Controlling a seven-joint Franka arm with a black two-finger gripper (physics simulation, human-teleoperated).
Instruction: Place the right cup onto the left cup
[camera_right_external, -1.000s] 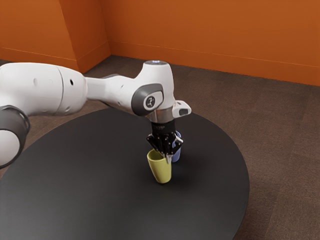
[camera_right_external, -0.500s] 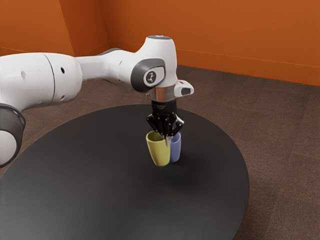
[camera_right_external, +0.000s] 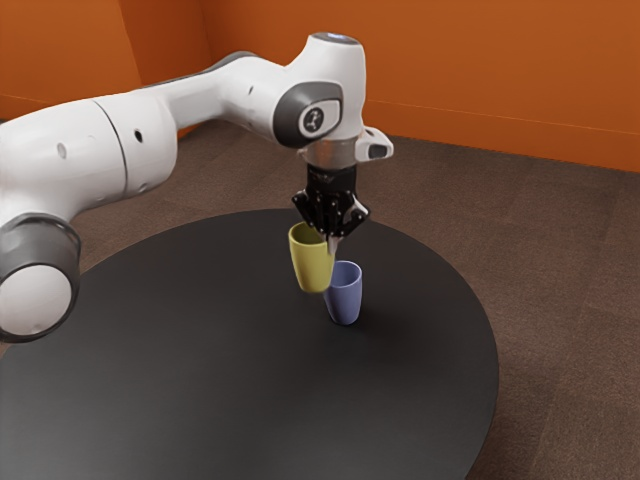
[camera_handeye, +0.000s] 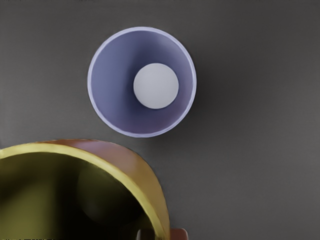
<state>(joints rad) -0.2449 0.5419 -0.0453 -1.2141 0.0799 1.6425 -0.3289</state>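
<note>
While the yellow cup (camera_right_external: 311, 264) is held upright in the air at the exterior view's centre – its wall clamped near the rim by the black gripper (camera_right_external: 333, 240) – the blue cup (camera_right_external: 344, 298), mouth up, is supported by the table (camera_right_external: 200, 350), lower and toward the view's right. Step in hand, as judged: the carry, stacking not yet done. Next required: yellow base to be centred over blue mouth – then lowered and released

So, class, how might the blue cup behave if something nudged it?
The blue cup might tip if nudged near its rim, since it narrows toward its base. Its even, undented wall suggests it is stiff. Knocked over, its round body would probably roll.
</note>
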